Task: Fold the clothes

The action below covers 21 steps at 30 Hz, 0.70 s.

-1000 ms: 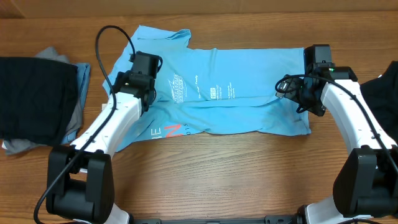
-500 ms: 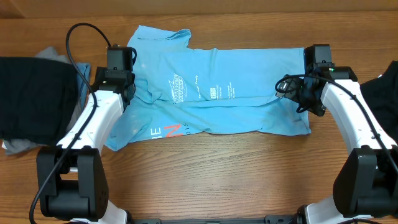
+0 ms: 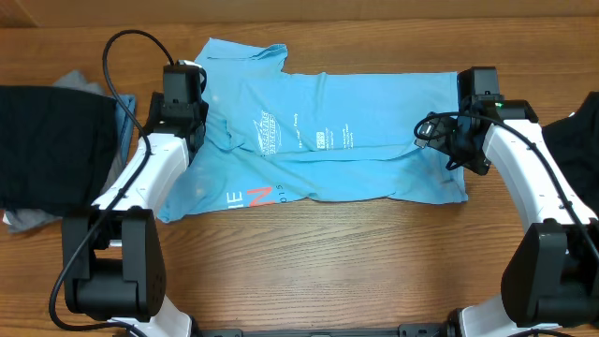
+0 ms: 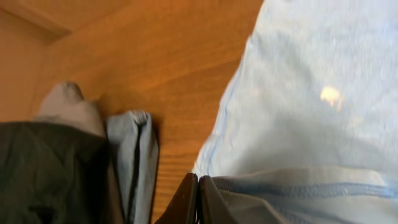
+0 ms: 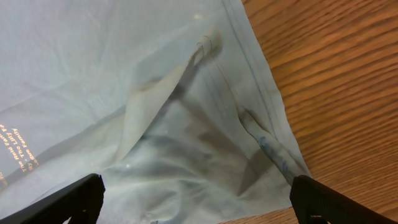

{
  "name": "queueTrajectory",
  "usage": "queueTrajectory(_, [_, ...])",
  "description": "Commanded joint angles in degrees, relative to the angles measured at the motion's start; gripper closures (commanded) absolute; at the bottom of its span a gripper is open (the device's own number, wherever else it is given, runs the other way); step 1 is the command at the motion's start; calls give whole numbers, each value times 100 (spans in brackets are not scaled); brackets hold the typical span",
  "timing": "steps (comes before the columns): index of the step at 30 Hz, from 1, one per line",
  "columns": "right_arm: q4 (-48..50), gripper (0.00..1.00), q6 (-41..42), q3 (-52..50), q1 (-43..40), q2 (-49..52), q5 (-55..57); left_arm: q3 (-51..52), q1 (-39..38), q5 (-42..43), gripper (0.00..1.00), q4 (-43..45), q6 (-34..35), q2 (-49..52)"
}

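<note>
One brown wooden table [image 3: 328, 253] carries a light sky-blue cotton T-shirt [image 3: 356, 112] spread across the upper middle, pale print showing. A stack of black, grey and blue garments [image 3: 47, 150] sits at the far left. The left gripper [image 4: 198, 196] is pinched tight on the shirt's left hem. The right gripper [image 5: 199, 202] gapes wide over the right hem, holding nothing.

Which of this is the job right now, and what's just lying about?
In the job: light blue T-shirt, left gripper, right gripper.
Lying about (clothes too, untouched): black garment, grey garment, folded blue garment at left; dark cloth at right edge.
</note>
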<state>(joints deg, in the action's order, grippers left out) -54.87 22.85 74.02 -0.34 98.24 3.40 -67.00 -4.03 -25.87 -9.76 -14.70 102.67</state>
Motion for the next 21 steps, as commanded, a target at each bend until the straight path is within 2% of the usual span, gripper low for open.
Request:
queueTrajectory(1, [35,0,-20,127,-4,15,39,-175,22,22,96,153,-225,81])
queueTrajectory(14, [35,0,-22,127,-4,15,39,-1082,22,48,96,33,-472,81])
queueTrajectory(21, [35,0,-22,127,-4,15,39,-1209,20,807,96,-177,-671,101])
